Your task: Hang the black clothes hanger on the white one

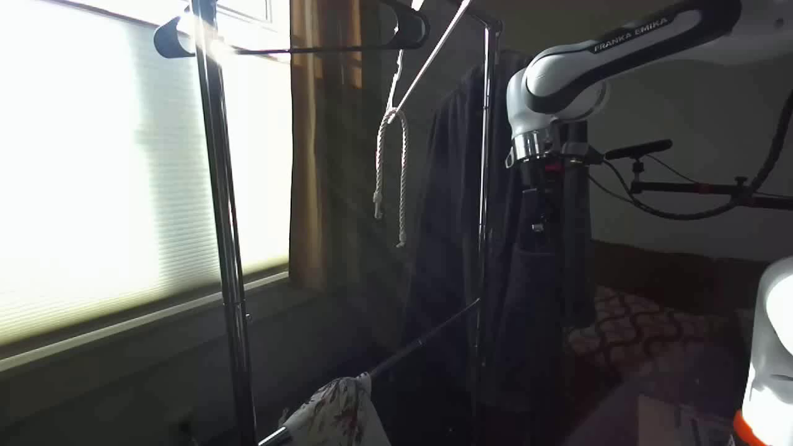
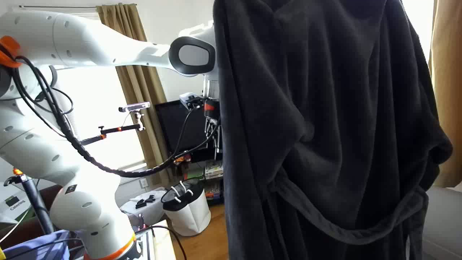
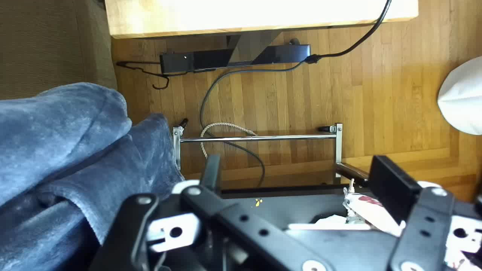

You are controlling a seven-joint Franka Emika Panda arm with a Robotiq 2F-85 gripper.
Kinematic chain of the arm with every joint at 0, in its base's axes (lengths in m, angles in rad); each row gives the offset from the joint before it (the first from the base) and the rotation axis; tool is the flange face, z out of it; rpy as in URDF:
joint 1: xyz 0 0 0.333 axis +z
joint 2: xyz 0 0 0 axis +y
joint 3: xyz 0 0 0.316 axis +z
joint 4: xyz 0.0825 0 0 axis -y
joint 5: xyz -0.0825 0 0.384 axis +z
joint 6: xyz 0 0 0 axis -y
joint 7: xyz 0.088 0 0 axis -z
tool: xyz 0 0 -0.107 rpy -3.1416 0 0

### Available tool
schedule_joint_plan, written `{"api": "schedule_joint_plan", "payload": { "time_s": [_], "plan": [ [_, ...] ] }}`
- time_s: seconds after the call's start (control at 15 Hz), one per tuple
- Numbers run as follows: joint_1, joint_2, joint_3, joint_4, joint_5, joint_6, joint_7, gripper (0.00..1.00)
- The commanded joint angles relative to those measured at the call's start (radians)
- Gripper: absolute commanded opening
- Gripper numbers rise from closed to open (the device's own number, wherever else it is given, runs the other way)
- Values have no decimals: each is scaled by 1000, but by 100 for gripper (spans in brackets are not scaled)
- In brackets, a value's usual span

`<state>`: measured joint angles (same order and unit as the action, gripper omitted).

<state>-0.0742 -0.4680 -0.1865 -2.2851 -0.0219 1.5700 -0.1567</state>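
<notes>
The black clothes hanger (image 1: 409, 30) hangs at the top of an exterior view, cut by the frame's upper edge. It has wide shoulders and a thin bottom bar. The white one (image 1: 433, 52) shows there as thin bright arms to its right, top cut off, with a pale rope (image 1: 403, 179) looped over its lower end. My gripper (image 1: 540, 228) points down to the right of both, apart from them, dark against a dark robe. It also shows in an exterior view (image 2: 214, 142), beside the robe. In the wrist view my gripper (image 3: 301, 177) has its fingers wide apart, nothing between them.
Chrome rack posts (image 1: 226, 217) stand left and right of the hangers. The long dark robe (image 2: 325, 108) hangs close beside the gripper. A thin black hooked shape (image 3: 162, 81), perhaps another hanger, lies on the floor near a power strip (image 3: 214, 59). Printed cloth (image 1: 341, 406) covers a low bar.
</notes>
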Motion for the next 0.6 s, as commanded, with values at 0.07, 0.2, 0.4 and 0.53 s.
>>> {"api": "schedule_joint_plan", "payload": {
  "time_s": [0.07, 0.2, 0.4, 0.53],
  "plan": [
    [-13, 2, 11, 2, 4, -2, -5, 100],
    [-13, 2, 10, 2, 4, -2, -5, 100],
    [31, 11, 38, 11, -12, 81, -84, 100],
    [69, 28, 75, 45, 8, 110, -119, 100]
  ]
}}
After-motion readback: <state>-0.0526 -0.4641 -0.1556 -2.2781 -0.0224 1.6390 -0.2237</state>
